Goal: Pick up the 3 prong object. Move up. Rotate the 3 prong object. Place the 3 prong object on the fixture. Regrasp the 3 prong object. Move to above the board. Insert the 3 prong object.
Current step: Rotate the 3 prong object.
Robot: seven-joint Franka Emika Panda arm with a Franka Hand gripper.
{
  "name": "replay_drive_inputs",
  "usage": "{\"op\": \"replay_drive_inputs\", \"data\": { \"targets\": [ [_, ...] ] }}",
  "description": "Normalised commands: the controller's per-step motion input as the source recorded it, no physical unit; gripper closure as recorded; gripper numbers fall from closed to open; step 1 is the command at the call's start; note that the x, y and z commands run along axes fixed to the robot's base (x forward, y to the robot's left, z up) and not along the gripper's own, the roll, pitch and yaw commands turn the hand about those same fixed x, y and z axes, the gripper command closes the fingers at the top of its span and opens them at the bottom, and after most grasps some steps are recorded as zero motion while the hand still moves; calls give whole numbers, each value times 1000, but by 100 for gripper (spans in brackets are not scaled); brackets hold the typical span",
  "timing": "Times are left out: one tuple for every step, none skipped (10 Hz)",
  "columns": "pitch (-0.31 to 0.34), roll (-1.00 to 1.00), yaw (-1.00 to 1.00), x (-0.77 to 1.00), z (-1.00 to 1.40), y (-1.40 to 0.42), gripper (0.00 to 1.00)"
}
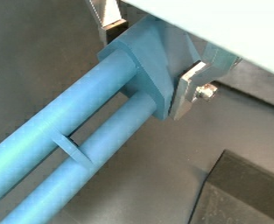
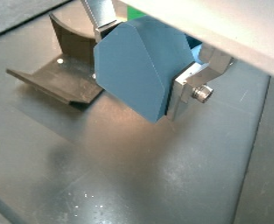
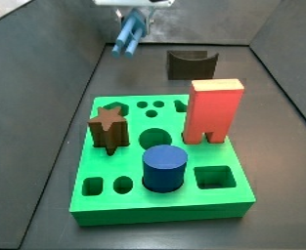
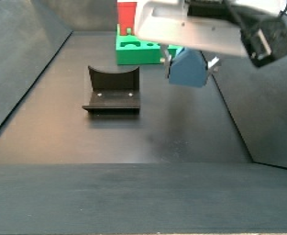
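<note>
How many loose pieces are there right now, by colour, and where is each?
Grey-blue: 1, the 3 prong object, held in the gripper above the floor
Red: 1, block on the board
Dark blue: 1, cylinder on the board
Brown: 1, star peg on the board
Total: 4

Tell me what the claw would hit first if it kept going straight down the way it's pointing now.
Probably bare floor. The claw hangs in the air, shut on the 3 prong object, whose lower end would likely touch first. The fixture seems off to one side, though depth is hard to judge.
</note>
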Motion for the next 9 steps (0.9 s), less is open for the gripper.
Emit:
{"op": "replay_drive_inputs", "data": {
  "targets": [
    [15, -108, 13, -23, 181, -25, 100],
    [0, 0, -1000, 0, 0, 0, 100],
    [-1, 0, -1000, 4, -32, 12, 100],
    [-1, 0, -1000, 8, -22, 18, 100],
    [-1, 0, -1000, 11, -16, 17, 100],
    [-2, 0, -1000, 12, -13, 17, 100],
    [-2, 0, -1000, 12, -11, 17, 100],
    [-2, 0, -1000, 13, -9, 17, 100],
    [-2, 0, -1000, 14, -8, 17, 100]
  ]
}}
